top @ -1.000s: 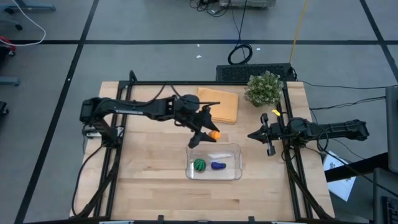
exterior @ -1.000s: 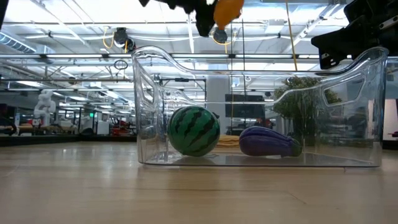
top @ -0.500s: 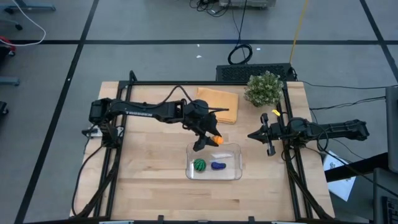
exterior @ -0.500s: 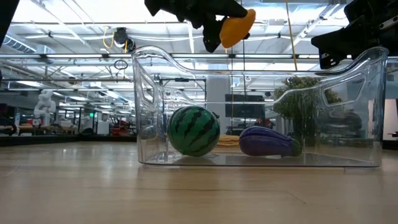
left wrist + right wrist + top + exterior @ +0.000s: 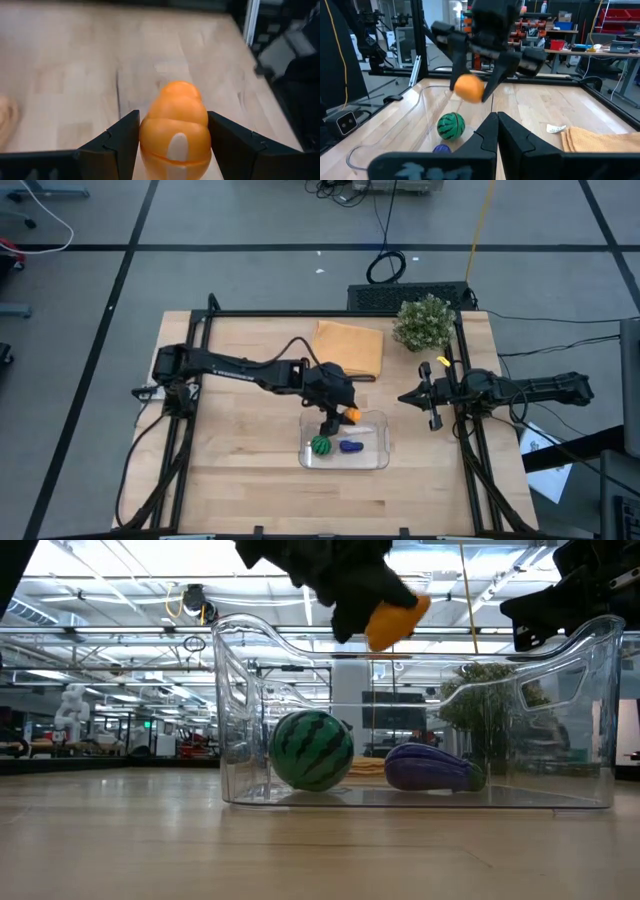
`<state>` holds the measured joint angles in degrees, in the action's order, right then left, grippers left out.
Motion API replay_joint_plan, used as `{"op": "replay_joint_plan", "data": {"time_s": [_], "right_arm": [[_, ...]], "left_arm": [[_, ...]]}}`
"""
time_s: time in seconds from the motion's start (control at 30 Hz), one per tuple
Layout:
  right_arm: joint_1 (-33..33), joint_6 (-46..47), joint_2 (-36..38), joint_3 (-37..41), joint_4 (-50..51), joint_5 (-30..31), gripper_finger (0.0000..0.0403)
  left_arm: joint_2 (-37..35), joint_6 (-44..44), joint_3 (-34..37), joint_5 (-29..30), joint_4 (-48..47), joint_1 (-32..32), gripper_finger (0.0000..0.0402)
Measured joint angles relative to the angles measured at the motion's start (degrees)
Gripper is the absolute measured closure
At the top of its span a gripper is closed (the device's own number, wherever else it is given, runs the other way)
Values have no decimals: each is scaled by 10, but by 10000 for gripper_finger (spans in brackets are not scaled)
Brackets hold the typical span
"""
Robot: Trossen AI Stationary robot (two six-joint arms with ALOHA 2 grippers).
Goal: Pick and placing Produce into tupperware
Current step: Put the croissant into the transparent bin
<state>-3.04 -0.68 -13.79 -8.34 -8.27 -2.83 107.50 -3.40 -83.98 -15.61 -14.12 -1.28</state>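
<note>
Left tool [image 5: 172,142] grips lobed, glossy orange piece [image 5: 175,130].

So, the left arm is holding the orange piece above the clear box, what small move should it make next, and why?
Probably lower a little, then open the fingers. The left gripper holds the orange piece above the rim of the clear box, where the green ball and purple eggplant already lie. A lower release should keep it from bouncing out. The right gripper waits aside.

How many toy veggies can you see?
3. The green striped ball and the purple eggplant lie inside the clear tupperware. The orange piece is held above it by the left end effector.
</note>
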Motion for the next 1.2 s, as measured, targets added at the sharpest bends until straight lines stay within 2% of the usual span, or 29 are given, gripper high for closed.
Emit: {"op": "replay_joint_plan", "data": {"time_s": [0.27,0.6,0.8,1.0,1.2], "right_arm": [[0,0,-13,0,1,0,403],[0,0,-23,0,-5,0,403],[0,0,-24,0,-5,0,403],[0,2,-29,0,-7,0,403],[0,2,-32,0,-4,0,403]], "left_arm": [[42,0,0,15,6,-17,190],[59,44,-2,88,-41,-46,190],[79,63,-58,113,-79,-67,190],[144,94,-119,145,-148,-74,190],[165,111,-151,160,-163,-73,190]]}}
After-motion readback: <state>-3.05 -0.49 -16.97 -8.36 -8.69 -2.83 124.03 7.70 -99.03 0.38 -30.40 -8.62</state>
